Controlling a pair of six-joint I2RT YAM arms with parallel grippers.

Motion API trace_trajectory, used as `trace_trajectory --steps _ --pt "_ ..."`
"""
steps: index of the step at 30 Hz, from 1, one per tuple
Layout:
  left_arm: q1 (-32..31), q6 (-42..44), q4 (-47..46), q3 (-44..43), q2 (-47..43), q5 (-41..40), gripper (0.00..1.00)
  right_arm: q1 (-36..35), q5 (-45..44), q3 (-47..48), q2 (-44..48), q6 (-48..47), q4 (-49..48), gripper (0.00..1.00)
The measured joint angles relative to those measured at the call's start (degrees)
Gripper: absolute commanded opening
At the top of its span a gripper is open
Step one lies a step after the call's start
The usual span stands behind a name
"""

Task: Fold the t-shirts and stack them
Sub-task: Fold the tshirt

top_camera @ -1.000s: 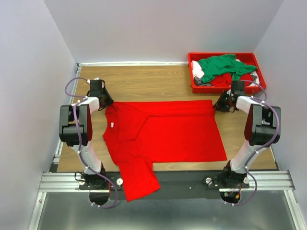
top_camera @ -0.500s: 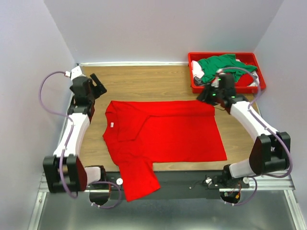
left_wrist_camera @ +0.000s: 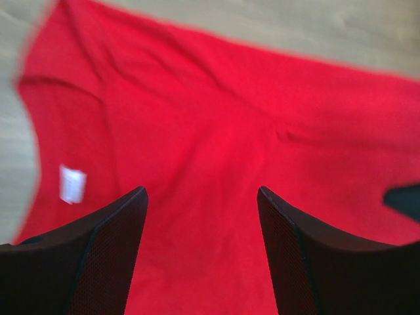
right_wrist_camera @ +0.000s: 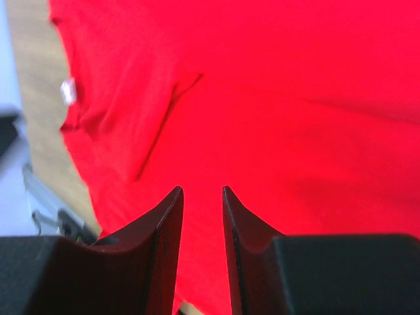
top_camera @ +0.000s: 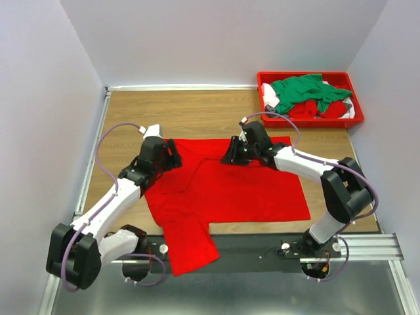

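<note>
Looking from the top camera, you see a red t-shirt (top_camera: 243, 190) spread flat on the table (top_camera: 197, 115), one sleeve reaching past the near edge. The left gripper (top_camera: 173, 157) is over its collar end and the right gripper (top_camera: 228, 156) over its middle. A green t-shirt (top_camera: 305, 88) lies heaped in the red bin (top_camera: 308, 123). On your left wrist view, the fingers (left_wrist_camera: 98, 256) stand wide apart above the cloth, near the white label (left_wrist_camera: 72, 184). On the right wrist view, the fingers (right_wrist_camera: 164, 249) leave a narrow gap, holding nothing.
</note>
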State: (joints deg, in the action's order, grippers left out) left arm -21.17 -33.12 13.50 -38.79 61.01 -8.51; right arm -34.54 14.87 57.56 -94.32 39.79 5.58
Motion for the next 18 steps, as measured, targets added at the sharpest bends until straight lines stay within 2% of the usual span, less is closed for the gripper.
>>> trace_trajectory --steps 7,12,18 --pt "-9.27 -3.82 2.73 1.22 2.19 0.68 0.75 1.46 -6.99 -1.75 1.14 0.96 -0.83 0.47" --pt "-12.55 -2.84 6.38 -3.58 11.41 0.42 0.73 1.88 -9.33 -3.85 1.6 0.35 -0.79 0.63" --pt "-15.13 -0.72 10.45 -7.67 19.58 -2.32 0.63 3.5 -10.93 -6.23 3.32 -0.39 -0.57 0.79"
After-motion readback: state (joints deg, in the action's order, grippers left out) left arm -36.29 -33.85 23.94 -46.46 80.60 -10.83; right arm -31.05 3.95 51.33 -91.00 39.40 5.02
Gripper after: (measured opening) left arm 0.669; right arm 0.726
